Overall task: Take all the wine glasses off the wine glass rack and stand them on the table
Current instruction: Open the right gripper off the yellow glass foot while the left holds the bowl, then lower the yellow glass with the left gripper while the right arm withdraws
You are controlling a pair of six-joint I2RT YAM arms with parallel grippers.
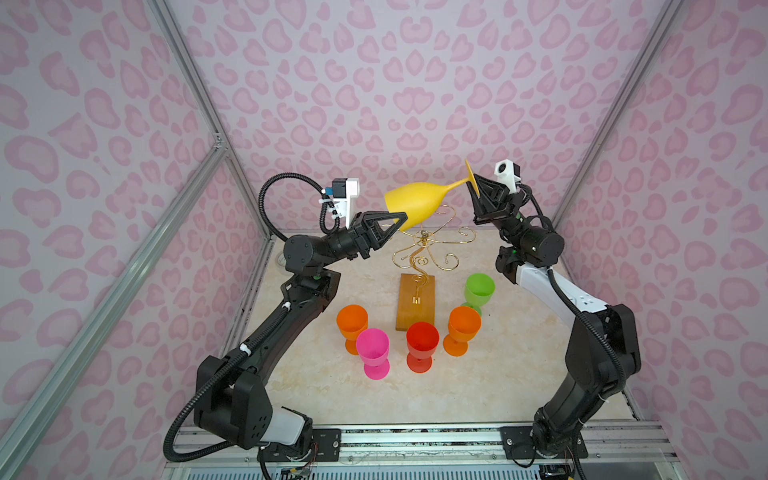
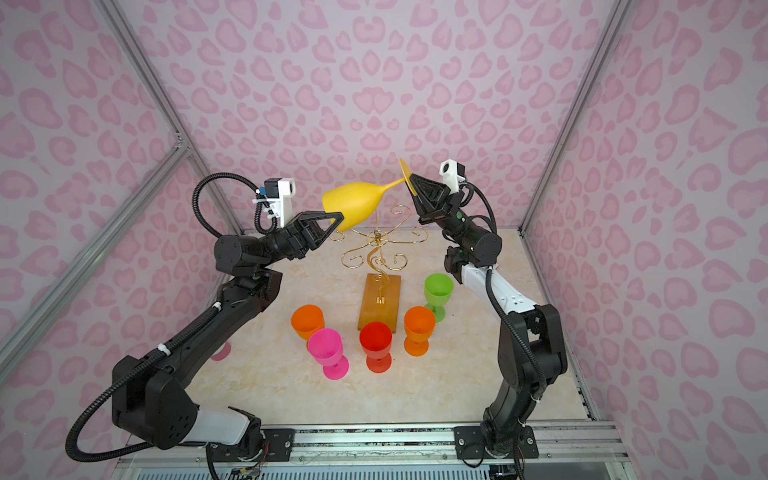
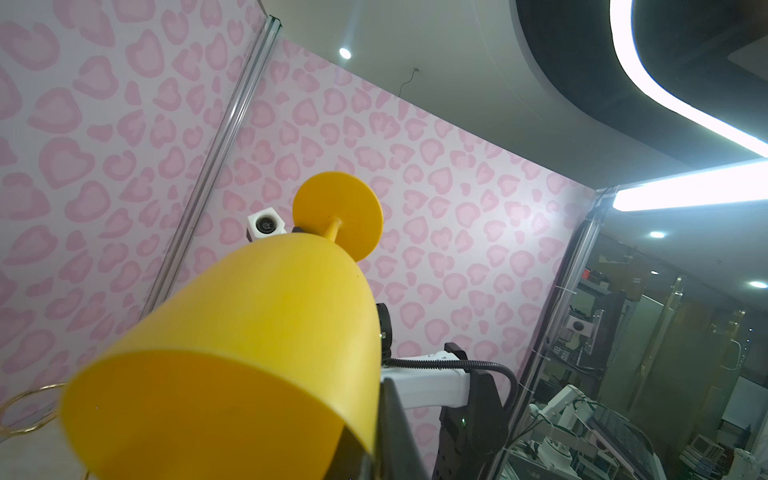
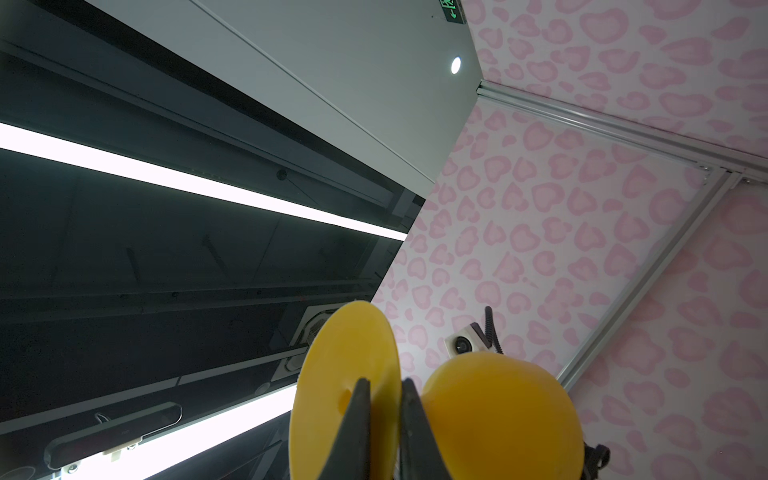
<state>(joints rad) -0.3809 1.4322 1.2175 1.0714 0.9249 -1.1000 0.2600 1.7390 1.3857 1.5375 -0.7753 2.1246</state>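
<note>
Top views: grips yellow wine glass (image 1: 409, 203) by the bowl rim with left gripper (image 1: 401, 218), sideways above wine glass rack (image 1: 422, 245). Left wrist: pinches rim, one finger (image 3: 395, 419) outside. Right wrist: straddles foot disc with right gripper (image 4: 385, 384); cannot tell whether clamped or slack.

1. The wine glass (image 1: 409, 203) is opaque yellow plastic, smooth, with a soft satin sheen.
2. The wine glass rack (image 1: 424, 237) is thin gold-coloured metal wire, polished and glinting; its base (image 1: 415, 305) is amber wood, varnished and glossy.
3. The counter (image 1: 498, 374) has a smooth, pale marble-patterned surface with a faint shine.
4. The pink goblet (image 1: 372, 347) and the green goblet (image 1: 479, 289) look like smooth, slightly translucent plastic.
5. The jaws are matt black plastic.
6. The walls (image 1: 415, 83) are matt printed sheet; the frame rail (image 1: 124, 278) is dull grey metal.
7. The hose (image 1: 260, 203) on the left arm is ribbed black plastic.
</note>
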